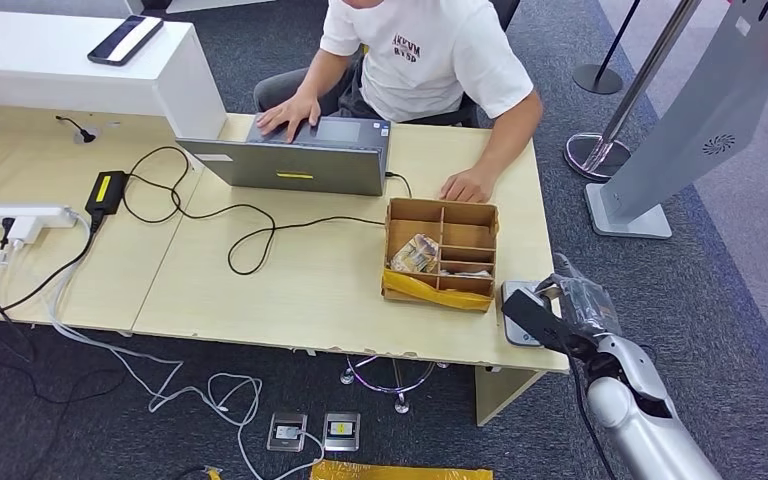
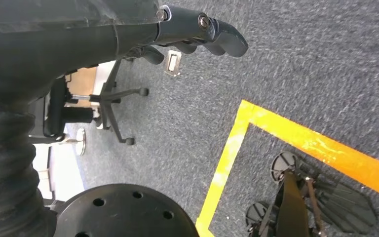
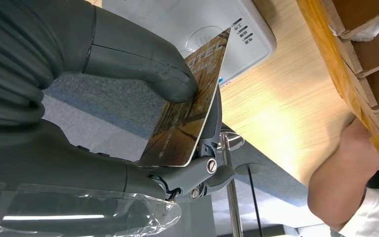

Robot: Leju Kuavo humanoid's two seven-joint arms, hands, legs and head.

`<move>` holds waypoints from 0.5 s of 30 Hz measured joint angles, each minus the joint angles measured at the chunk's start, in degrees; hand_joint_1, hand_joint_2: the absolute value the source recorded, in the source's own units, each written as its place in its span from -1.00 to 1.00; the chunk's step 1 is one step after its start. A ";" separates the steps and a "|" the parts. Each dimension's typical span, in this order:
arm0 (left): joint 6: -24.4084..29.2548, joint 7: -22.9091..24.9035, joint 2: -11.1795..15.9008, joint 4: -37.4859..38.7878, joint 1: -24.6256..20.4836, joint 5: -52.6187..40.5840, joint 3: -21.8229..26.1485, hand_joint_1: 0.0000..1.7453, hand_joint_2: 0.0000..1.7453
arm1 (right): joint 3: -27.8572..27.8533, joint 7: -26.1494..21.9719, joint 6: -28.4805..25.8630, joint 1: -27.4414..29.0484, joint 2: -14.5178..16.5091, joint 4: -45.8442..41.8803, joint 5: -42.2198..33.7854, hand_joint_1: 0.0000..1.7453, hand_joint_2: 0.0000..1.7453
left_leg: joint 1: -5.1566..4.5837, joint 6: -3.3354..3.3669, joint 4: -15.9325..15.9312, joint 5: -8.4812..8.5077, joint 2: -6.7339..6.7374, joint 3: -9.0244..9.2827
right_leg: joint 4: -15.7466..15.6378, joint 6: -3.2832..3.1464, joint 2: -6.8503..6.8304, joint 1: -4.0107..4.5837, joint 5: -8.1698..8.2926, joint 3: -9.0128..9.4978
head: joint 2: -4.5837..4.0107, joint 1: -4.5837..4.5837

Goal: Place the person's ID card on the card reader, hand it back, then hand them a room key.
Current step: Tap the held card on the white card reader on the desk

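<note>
My right hand [image 1: 552, 312] hovers at the table's front right corner, just over the white card reader [image 1: 513, 296]. Its thumb and fingers pinch a brown card [image 3: 187, 108] printed with "HOTEL", held on edge with one corner near the reader's top [image 3: 187, 19]. My left hand [image 2: 197, 29] hangs over the grey carpet and holds nothing. A person in a white T-shirt [image 1: 430, 50] sits across the table with one hand [image 1: 467, 186] flat on the tabletop behind the box and the other on a laptop [image 1: 290, 165].
A divided cardboard box [image 1: 440, 205] with yellow tape stands just left of the reader. Black cables [image 1: 250, 235] loop across the middle of the table. A grey kiosk stand [image 1: 680, 130] and stanchion posts stand to the right. An office chair [image 2: 103, 98] stands on the carpet.
</note>
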 joint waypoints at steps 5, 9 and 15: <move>0.42 0.48 -0.27 0.00 -0.01 0.25 0.17 -1.00 1.00 | 0.19 -0.02 0.09 -0.03 0.90 0.30 0.00 1.00 1.00 | 0.00 0.00 0.00 0.00 0.01 0.00 | 0.00 0.00 0.01 0.00 0.00 0.00 | 0.00 -0.01; 1.01 0.52 -0.34 0.00 0.00 0.54 0.20 -1.00 1.00 | 0.61 -0.13 0.20 -0.09 1.37 0.61 -0.01 1.00 1.00 | 0.00 0.00 0.00 0.00 0.01 0.00 | 0.00 0.00 0.01 0.00 0.00 0.00 | 0.01 -0.02; 2.32 0.64 -1.01 -0.02 -0.01 1.16 0.22 -1.00 1.00 | 0.76 -0.26 0.28 -0.13 1.77 0.81 -0.03 1.00 1.00 | 0.00 0.00 0.00 0.00 0.01 0.00 | 0.00 0.00 0.01 0.00 0.00 0.00 | 0.01 -0.02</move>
